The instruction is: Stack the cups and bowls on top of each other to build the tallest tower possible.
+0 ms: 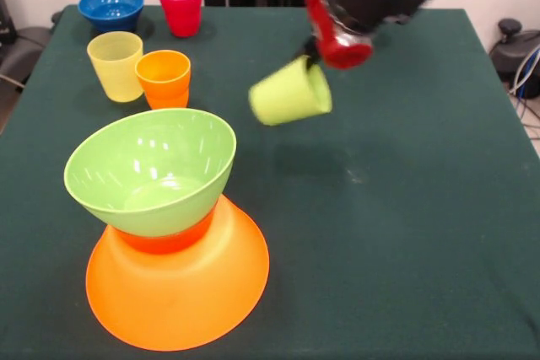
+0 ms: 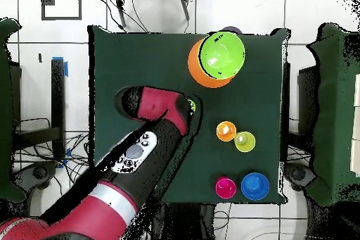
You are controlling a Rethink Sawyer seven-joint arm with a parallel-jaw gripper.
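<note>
Inverted orange bowl [image 1: 181, 292] bases glossy tower [image 1: 164, 225].

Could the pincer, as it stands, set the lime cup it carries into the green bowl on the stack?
Probably yes. The pincer holds the lime cup tilted in the air beside the green bowl, whose mouth is open and empty, with nothing between them.

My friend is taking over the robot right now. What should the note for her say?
Tool: shut on the lime green cup, held tilted on its side in the air above the table.
Tower so far: big orange bowl upside down, the lime green bowl upright on top.
Still loose: yellow cup beside the orange cup, red cup, blue bowl.
Left: stack the held cup, then the rest.
</note>
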